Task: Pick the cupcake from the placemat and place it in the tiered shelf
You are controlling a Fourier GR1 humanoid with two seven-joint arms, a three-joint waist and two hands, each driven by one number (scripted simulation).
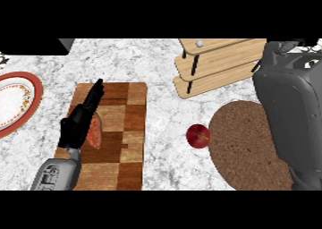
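A wooden cutting board [127, 134] lies on the marble counter [137, 58] with a reddish-orange item [95, 133] on it. A red-rimmed plate [18, 100] sits at the left edge, and a dark object [38, 46] at the top left

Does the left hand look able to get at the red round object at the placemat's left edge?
Probably yes. The left hand lies open over the wooden board, and only the board's right part and bare counter show between it and the red round object beside the placemat.

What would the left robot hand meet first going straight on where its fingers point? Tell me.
Nothing, as far as the picture shows: the left robot hand points past the far edge of the cutting board, where only bare counter lies. Its height above the board is unclear.
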